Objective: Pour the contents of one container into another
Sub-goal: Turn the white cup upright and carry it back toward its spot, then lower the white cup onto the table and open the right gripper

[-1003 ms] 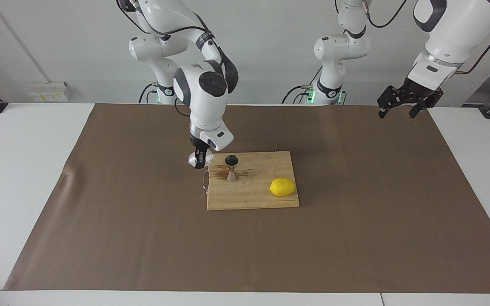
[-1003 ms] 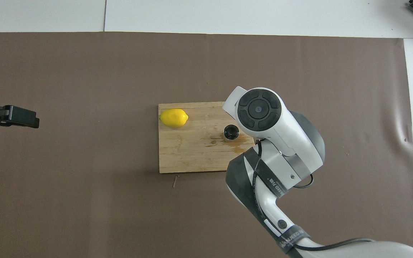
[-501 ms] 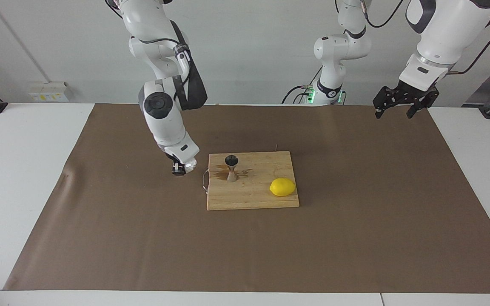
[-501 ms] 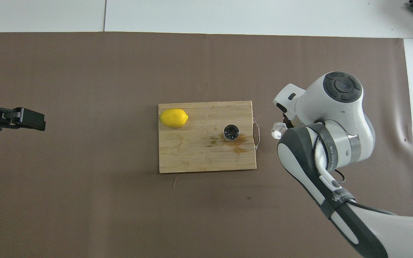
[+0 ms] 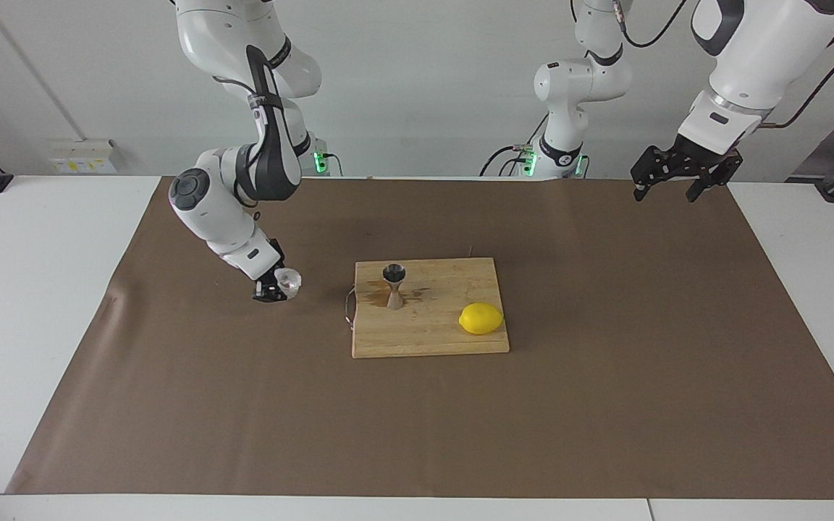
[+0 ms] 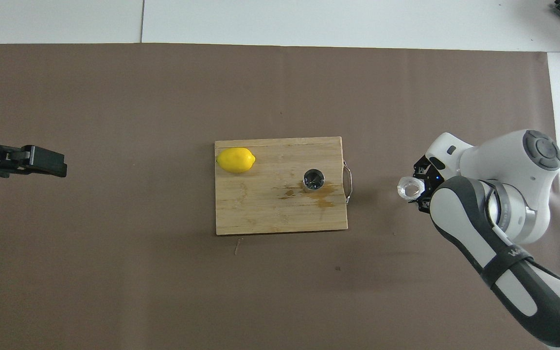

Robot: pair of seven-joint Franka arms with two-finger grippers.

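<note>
Glass cup sits pinched in the right gripper, fingers closed on it, low over the brown paper toward the right arm's end of the table, well apart from the cutting board. From overhead the cup's mouth faces up-ish, roughly upright; can't tell whether it touches the paper. Jigger stands upright on the board w/ dark liquid inside, wet stain spread around its base. Lemon lies on the board too, at the end toward the left arm, apart from the jigger. Left gripper hangs high w/ fingers spread wide & holding nothing, over the paper's edge at the left arm's end; that arm waits.
</note>
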